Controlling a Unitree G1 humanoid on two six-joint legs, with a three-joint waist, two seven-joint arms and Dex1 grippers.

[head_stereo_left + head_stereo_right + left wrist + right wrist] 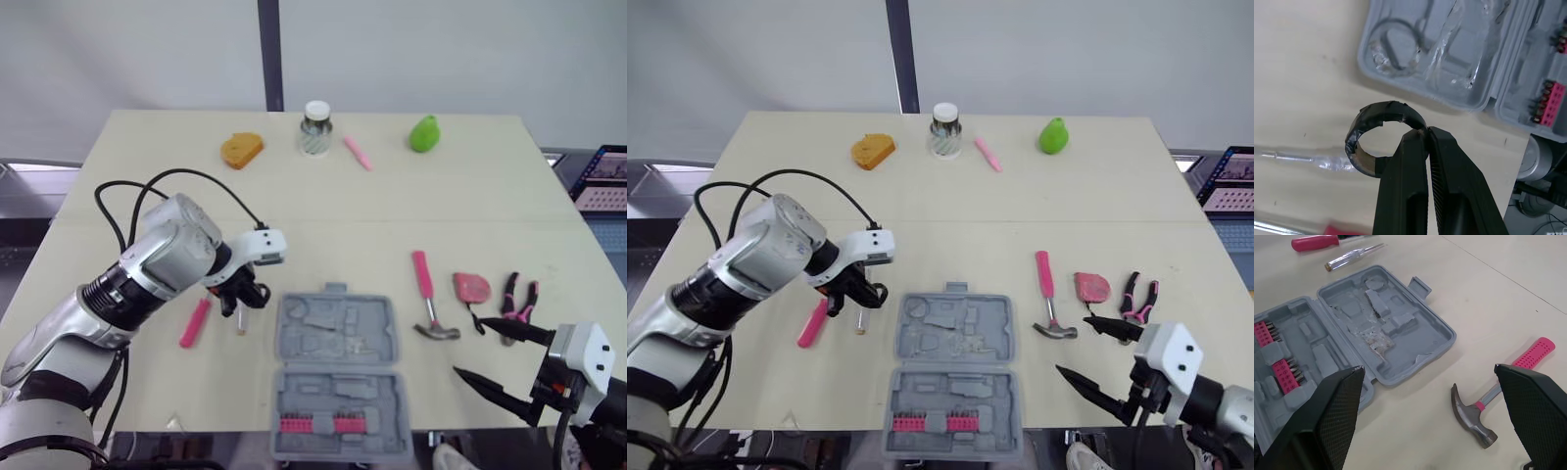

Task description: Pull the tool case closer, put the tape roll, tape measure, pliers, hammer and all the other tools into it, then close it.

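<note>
An open grey tool case [286,390] lies at the table's front middle, with pink bits in its near half. My left gripper [241,295] hovers just left of the case, shut on the rim of a black tape roll [1382,111]. Beneath it lie a pink-handled screwdriver [196,321] and a small clear-handled screwdriver [1327,162]. Right of the case lie a pink-handled hammer [428,299], a pink tape measure [471,287] and pink-and-black pliers [517,304]. My right gripper [500,360] stands open near the front right edge, close in front of the pliers, with nothing between its fingers.
Along the far edge sit an orange bread-like piece [241,150], a glass jar [315,128], a pink marker [358,153] and a green pear [424,134]. A laptop [602,176] stands off the table's right side. Bare tabletop spans the middle.
</note>
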